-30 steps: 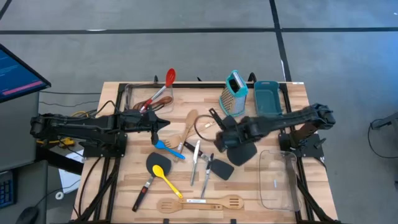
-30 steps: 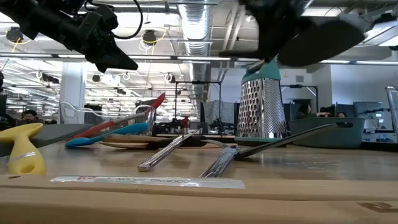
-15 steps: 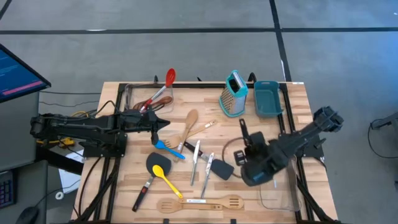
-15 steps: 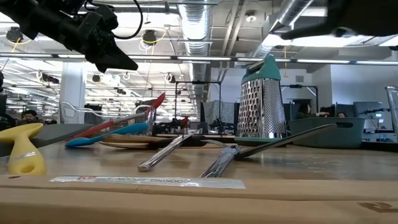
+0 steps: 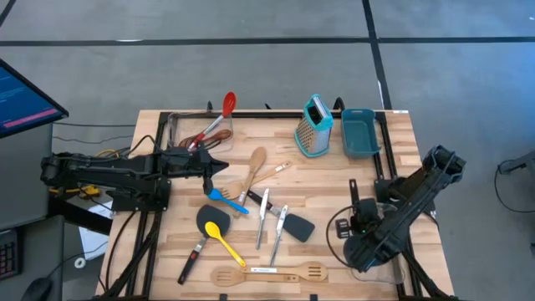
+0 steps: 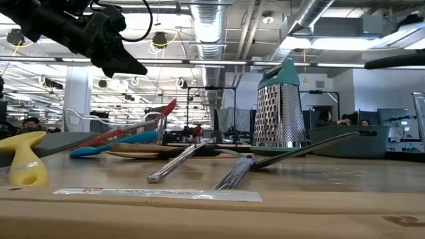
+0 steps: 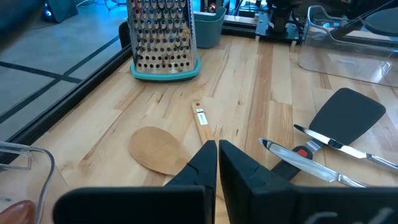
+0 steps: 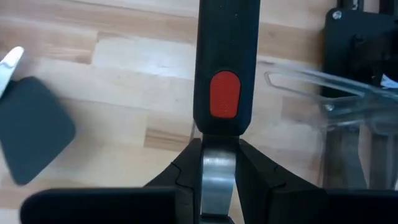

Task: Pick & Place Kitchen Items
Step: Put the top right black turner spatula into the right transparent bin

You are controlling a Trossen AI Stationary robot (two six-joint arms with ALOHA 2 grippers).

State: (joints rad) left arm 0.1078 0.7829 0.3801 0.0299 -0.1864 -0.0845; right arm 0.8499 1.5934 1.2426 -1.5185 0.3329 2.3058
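Right gripper [image 8: 217,163]: clamped on the metal neck of a black-handled utensil [image 8: 224,68] with a red button, held above the clear container [image 5: 386,251] at the table's [image 5: 334,180] right front.

Left gripper [image 7: 217,163]: fingers pressed together, holding nothing, raised off the table to the left of the grater [image 5: 314,125], near the wooden spoon [image 5: 253,164].

Black spatula [image 5: 294,226]: on the table in front of the grater, beside metal cutlery [image 5: 262,213].

Yellow spoon [image 5: 222,240]: further left and front of the grater.

Teal bin [image 5: 359,130]: just right of the grater.

Two dark jointed arms — black, tapered claw fingers [image 7: 245,171].
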